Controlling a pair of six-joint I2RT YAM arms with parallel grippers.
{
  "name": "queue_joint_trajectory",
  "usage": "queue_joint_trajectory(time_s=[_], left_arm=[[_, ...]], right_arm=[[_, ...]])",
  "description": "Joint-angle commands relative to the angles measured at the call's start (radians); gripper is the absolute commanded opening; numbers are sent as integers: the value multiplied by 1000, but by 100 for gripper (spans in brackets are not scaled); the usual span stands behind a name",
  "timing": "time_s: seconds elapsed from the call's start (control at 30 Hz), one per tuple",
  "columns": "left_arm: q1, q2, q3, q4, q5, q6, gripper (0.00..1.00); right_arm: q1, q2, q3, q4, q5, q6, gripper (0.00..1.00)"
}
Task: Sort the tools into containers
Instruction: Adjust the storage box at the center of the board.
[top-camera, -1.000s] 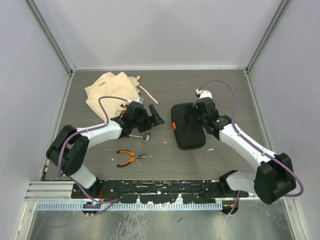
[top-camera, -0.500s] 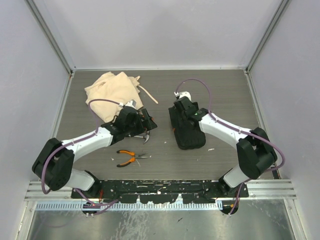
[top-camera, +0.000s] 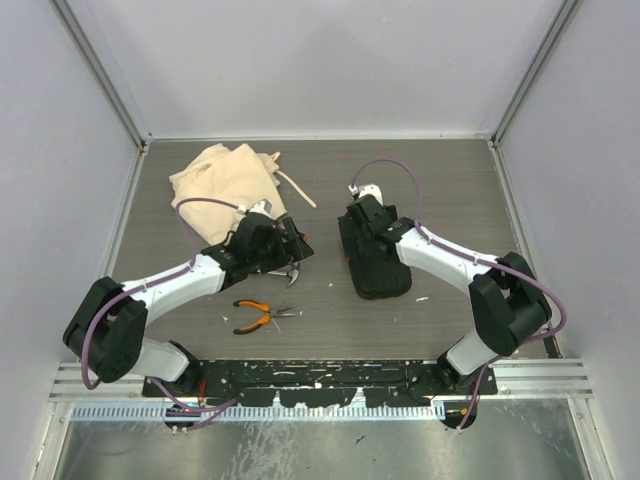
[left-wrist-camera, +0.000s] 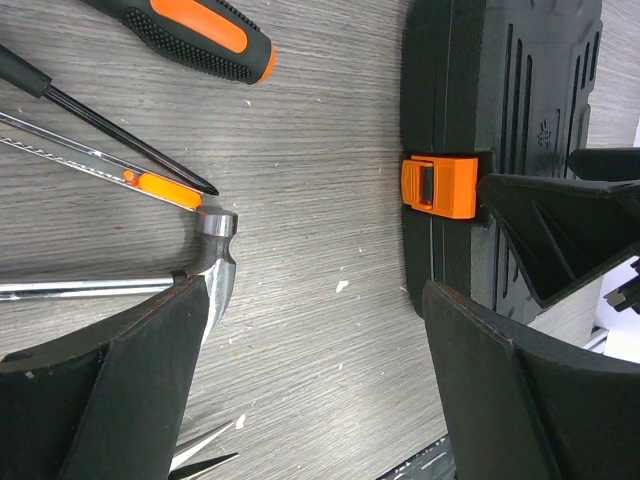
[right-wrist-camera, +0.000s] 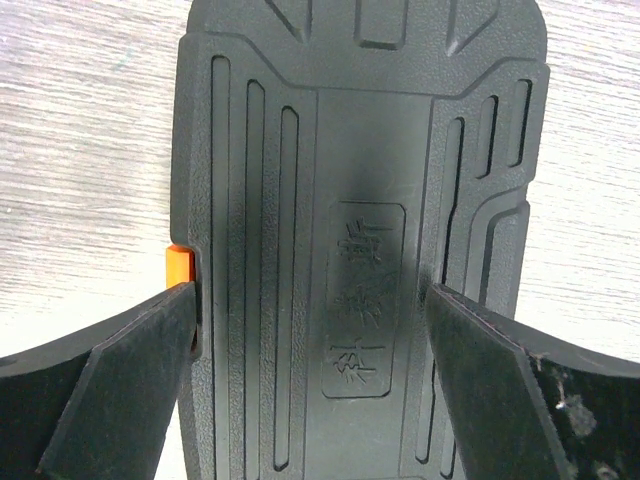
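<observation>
Grey wood-grain tabletop (top-camera: 450, 190), white-walled cell: the right gripper (right-wrist-camera: 310, 295), jaws wide apart, hovers over the closed black tool case (top-camera: 378, 268) at frame centre. The left gripper (left-wrist-camera: 315, 300), likewise spread, hovers by the claw hammer (left-wrist-camera: 215, 255) and screwdrivers (left-wrist-camera: 190, 35), pliers (top-camera: 262, 315) below, cloth bag (top-camera: 222, 178) upper left. Any pinch on that slick lid may slip, its orange latch (left-wrist-camera: 440, 187) unopened.

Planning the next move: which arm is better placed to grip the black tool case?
Right. Its open right gripper is above the closed tool case, the right finger over the lid. The left gripper, also open, hangs by the hammer, beside the case.
</observation>
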Motion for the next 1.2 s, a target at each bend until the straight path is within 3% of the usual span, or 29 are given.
queue_joint_trajectory(time_s=[0.0, 0.53, 0.73, 0.97, 1.17], left_arm=[[-5, 9, 17, 22, -1, 20, 89], [-5, 141, 121, 101, 96, -22, 88], [-6, 209, 171, 128, 118, -31, 88], [-13, 271, 189, 173, 153, -59, 88], [-14, 272, 183, 174, 161, -59, 88]], right_arm=[[-30, 2, -47, 19, -16, 8, 100], [-284, -152, -229, 192, -457, 86, 98], [-297, -220, -193, 137, -338, 59, 100], [-297, -294, -198, 91, -98, 35, 100], [-315, -289, -217, 94, -80, 41, 99]])
